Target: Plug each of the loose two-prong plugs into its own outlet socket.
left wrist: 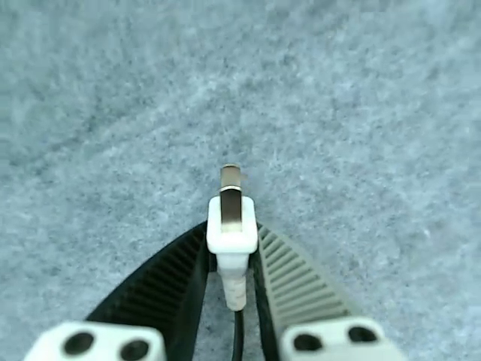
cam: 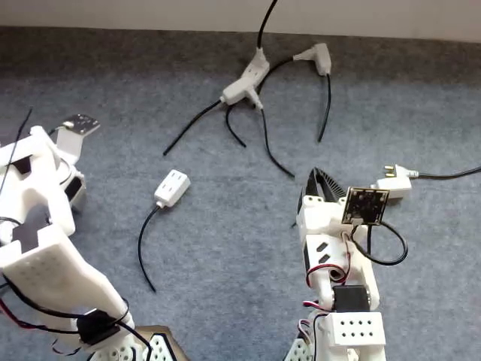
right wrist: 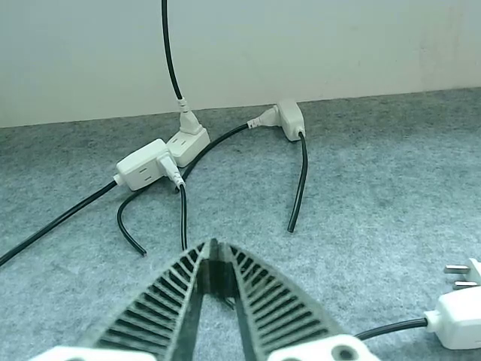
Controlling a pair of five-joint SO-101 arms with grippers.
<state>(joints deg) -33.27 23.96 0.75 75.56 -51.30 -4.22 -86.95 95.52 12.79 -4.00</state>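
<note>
The left gripper (left wrist: 233,244) pinches a plug (left wrist: 231,222). The right gripper (right wrist: 215,256) is closed and empty. Next, line the plug up with the loose socket (cam: 171,188).

Left claw (left wrist: 233,229) tight around a white plug (left wrist: 231,224), nose downward; right claw (right wrist: 214,247) level, fingertips together.

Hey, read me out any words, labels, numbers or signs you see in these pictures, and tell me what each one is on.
None can be read.
The plug in the left gripper, the lone socket, the joined sockets and the loose plug are plain white with no visible print.
The wrist camera board shows no legible marks.
</note>
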